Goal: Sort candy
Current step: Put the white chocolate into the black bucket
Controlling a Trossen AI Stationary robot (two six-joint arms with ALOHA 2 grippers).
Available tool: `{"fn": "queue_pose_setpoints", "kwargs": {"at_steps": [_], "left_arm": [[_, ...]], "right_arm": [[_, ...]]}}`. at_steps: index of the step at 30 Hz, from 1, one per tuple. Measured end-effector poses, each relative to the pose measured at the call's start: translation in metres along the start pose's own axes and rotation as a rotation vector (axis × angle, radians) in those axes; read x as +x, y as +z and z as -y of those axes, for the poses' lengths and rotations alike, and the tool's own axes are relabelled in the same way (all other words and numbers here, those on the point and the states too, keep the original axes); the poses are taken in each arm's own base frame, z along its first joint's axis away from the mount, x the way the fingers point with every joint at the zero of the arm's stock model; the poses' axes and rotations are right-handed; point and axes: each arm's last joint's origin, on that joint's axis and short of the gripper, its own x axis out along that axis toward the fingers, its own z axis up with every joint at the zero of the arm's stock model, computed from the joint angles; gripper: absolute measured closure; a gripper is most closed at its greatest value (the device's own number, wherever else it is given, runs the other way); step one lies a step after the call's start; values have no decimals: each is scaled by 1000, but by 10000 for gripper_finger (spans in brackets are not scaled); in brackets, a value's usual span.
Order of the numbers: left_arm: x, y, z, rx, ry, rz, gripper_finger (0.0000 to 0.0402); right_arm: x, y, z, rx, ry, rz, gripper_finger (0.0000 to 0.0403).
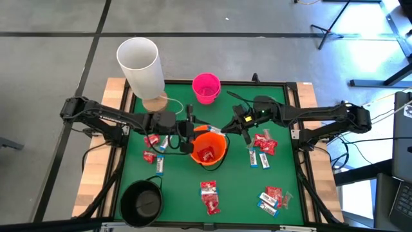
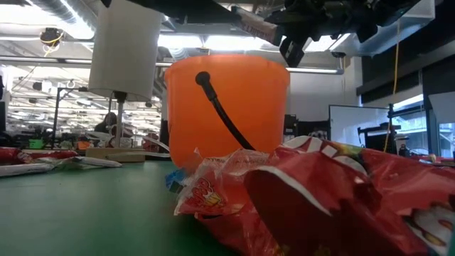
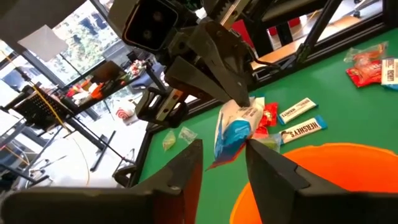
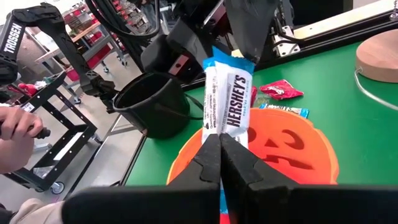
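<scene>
A white-and-blue candy bar point(image 4: 227, 93) hangs in the air over the rim of the orange bucket point(image 1: 207, 151) at mid-table. My right gripper point(image 4: 220, 138) is shut on one end of it. My left gripper point(image 3: 224, 152) faces it from the table's left, open, with the bar's other end point(image 3: 231, 134) between its fingers. Red packets point(image 1: 206, 154) lie in the orange bucket. More red packets point(image 1: 265, 143) and bars point(image 1: 253, 156) lie scattered on the green mat. My right gripper pinches the bar's end point(image 4: 219, 127) between its two fingers, coming nearly level from the table's right, the fingers in line with the bar. The bar is lifted clear and sticks out toward my left gripper. My left gripper: whether its fingers point(image 3: 264, 165) touch the bar, I cannot tell.
A pink bucket point(image 1: 206, 87) stands at the far edge, a black bucket point(image 1: 141, 203) at the near left corner, and a tall white cylinder on a wooden base point(image 1: 140, 64) at the far left. Candy point(image 1: 209, 196) lies near the front edge. In the right wrist view a person's hand point(image 4: 18, 124) shows beyond the table.
</scene>
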Motion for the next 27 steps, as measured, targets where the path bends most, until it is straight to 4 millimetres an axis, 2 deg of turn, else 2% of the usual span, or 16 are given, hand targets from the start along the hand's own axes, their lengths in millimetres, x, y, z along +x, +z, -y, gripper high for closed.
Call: {"fn": "queue_pose_setpoints", "kwargs": {"at_steps": [9,17,21,27], "left_arm": [[0,1,2,1,-51,25,392],[0,1,1,1,-24,12,401],[-2,2,1,0,-3,4,401],[-13,6,1,-7,8,-26,401]], "right_arm": [[0,0,0,2,1,-4,403],[0,0,0,1,-1,1,399],[-2,2,-1,-8,-12,17,370],[-9,6,-6,-42,-11,30,291]]}}
